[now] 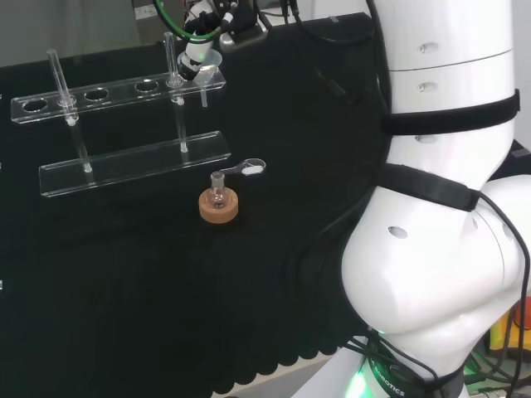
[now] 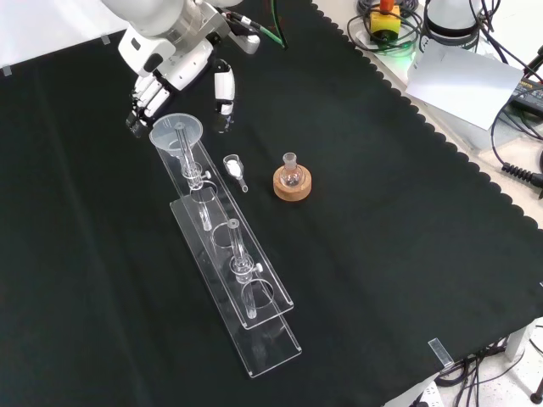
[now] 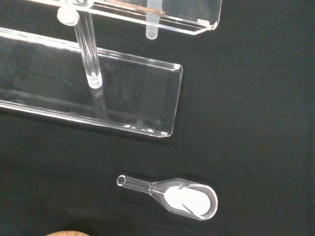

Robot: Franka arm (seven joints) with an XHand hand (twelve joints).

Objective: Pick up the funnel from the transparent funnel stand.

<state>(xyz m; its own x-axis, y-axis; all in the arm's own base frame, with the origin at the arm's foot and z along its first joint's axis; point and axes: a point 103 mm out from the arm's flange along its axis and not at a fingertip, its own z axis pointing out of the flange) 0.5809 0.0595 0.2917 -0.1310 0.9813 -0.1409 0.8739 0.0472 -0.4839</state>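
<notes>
Glossy clear plastic funnel stand [image 2: 254,309] on matt black cloth [image 2: 407,254], beside cork ring [image 2: 293,185].

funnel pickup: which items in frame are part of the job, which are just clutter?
Job:
- funnel, seated at the end of the stand
- transparent funnel stand
- hand, at the funnel, fingers not yet closed on it

Clutter:
- small flask on a cork ring
- glass scoop holding white powder, lying on the cloth

Small round flask [image 2: 291,174] on cork ring [image 2: 293,185], clear glass scoop [image 2: 234,168] just beside
</notes>
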